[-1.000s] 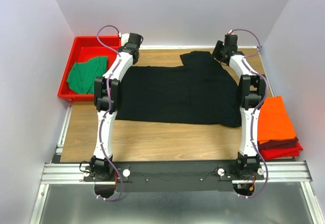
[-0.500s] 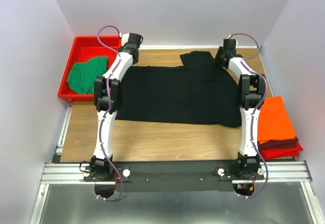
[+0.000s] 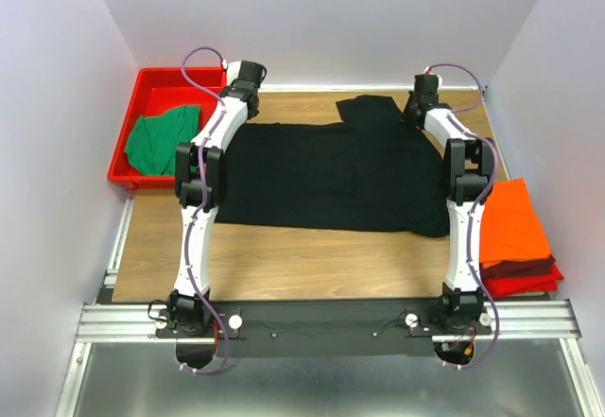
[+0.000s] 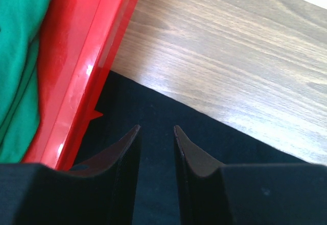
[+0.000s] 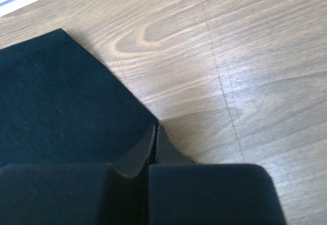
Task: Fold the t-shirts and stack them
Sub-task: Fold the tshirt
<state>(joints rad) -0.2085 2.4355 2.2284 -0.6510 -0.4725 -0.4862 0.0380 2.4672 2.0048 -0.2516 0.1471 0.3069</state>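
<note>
The black t-shirt (image 3: pixel 331 176) lies spread flat across the table. My left gripper (image 4: pixel 156 128) hovers low over its far left corner, beside the red tray. It is open, and flat black cloth (image 4: pixel 153 113) shows in the gap between the fingers. My right gripper (image 5: pixel 156 128) is at the far right, shut with its tips pinched on the shoulder edge of the black shirt (image 5: pixel 61 97). In the top view it sits near the back edge (image 3: pixel 416 107). The green t-shirt (image 3: pixel 163 138) lies bunched in the tray. The orange t-shirt (image 3: pixel 510 218) lies folded at the right edge.
The red tray (image 3: pixel 142 86) stands at the back left, its wall (image 4: pixel 87 67) close to my left fingers. Under the orange shirt lies a dark red and red folded stack (image 3: pixel 525 277). White walls close in the table at the back and sides.
My right gripper has moved down to the shoulder edge and closed from open to shut. The left arm and the shirts have not moved.
</note>
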